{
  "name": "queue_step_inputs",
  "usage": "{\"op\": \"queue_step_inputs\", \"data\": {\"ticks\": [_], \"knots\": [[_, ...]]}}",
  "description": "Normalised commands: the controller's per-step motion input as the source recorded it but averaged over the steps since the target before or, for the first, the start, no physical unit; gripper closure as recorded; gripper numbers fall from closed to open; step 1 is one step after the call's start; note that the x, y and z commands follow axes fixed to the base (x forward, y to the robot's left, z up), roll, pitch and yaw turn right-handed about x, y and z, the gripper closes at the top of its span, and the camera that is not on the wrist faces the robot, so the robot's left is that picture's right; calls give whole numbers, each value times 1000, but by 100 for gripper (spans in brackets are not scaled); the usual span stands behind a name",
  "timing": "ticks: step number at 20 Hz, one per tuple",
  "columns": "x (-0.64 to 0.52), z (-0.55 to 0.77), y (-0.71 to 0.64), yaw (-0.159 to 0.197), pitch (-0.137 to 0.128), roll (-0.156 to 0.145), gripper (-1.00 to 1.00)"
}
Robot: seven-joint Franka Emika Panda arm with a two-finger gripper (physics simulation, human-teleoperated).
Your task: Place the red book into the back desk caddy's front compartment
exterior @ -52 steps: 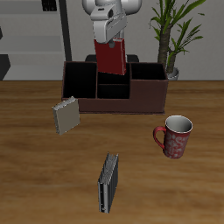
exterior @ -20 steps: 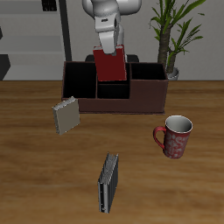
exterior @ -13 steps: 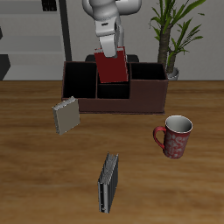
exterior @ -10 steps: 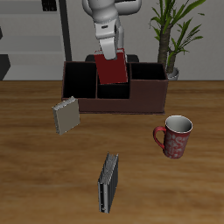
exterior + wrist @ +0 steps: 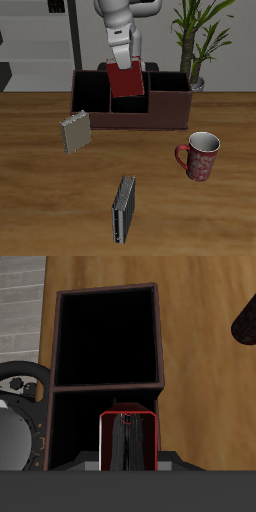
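The red book (image 5: 127, 81) hangs slightly tilted in my gripper (image 5: 124, 63), which is shut on its top edge. Its lower end dips into the middle of the back desk caddy (image 5: 165, 108), a long dark-brown box with black dividers. The small front compartment (image 5: 128, 104) lies just in front of and below the book. In the wrist view the red book (image 5: 108, 441) is seen from above inside a black cell of the caddy (image 5: 160, 346). The fingers themselves are hard to make out there.
A grey-beige book (image 5: 74, 131) leans by the caddy's front corner. A black book (image 5: 123, 209) stands nearer the table's front edge. A red patterned mug (image 5: 201, 156) sits on the table. A potted plant (image 5: 197, 40) stands behind the caddy's end.
The gripper has lowered the red book from above the caddy down into its middle. Over the last second the book sank slightly more and tilted a little.
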Motion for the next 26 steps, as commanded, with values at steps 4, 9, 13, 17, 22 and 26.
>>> {"op": "queue_step_inputs", "data": {"ticks": [4,9,13,17,22,26], "knots": [[38,25,-15,1,-8,8,100],[0,1,82,33,-12,36,100],[16,-60,84,26,11,32,100],[15,-85,47,-6,21,12,100],[4,-114,-15,6,15,3,100],[-17,-85,6,-1,14,7,100]]}}
